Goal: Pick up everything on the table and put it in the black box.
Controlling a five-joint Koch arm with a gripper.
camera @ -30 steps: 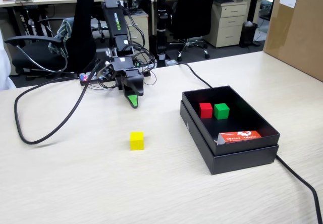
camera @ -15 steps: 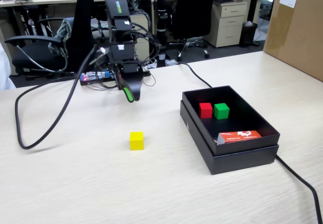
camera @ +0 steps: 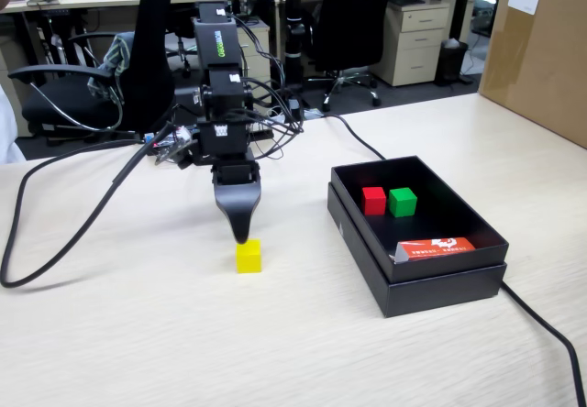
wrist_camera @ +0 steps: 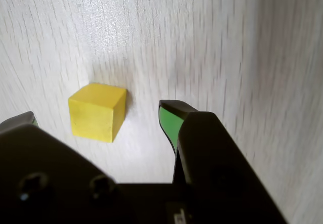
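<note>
A yellow cube [camera: 249, 256] lies on the pale wood table, left of the black box [camera: 431, 283]. In the box lie a red cube [camera: 373, 200], a green cube [camera: 403, 202] and an orange-red packet [camera: 437, 247]. My gripper [camera: 240, 233] points down just behind and above the yellow cube. In the wrist view the yellow cube [wrist_camera: 97, 111] sits on the table between my two black jaws with green pads; the gripper [wrist_camera: 96, 118] is open and does not touch it.
A thick black cable [camera: 55, 247] loops over the table at the left, another runs from behind the box to the right front [camera: 550, 334]. A cardboard box [camera: 541, 49] stands at the back right. Office chairs stand behind the table.
</note>
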